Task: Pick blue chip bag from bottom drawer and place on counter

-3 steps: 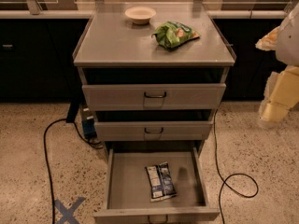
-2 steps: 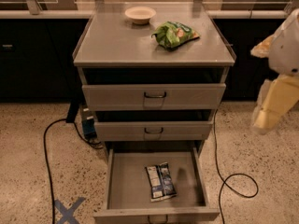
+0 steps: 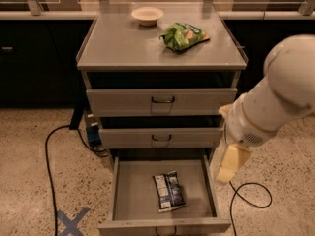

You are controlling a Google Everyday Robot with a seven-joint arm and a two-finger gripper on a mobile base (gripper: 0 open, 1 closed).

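The blue chip bag (image 3: pixel 169 191) lies in the open bottom drawer (image 3: pixel 133 191), below the counter (image 3: pixel 128 43) front edge. It looks light and crinkly, so pinch its middle. The gripper (image 3: pixel 231 162) hangs below the front right corner. It is open.

No lettering can be read. The blue chip bag (image 3: pixel 169 191) in the bottom drawer (image 3: pixel 133 188), at 6 o'clock, bears white printed patches, illegible. A blue X (image 3: pixel 72 221) is taped on the floor (image 3: pixel 24 181) at 7 o'clock. The end effector (image 3: pixel 228 170) hangs at 4 o'clock.
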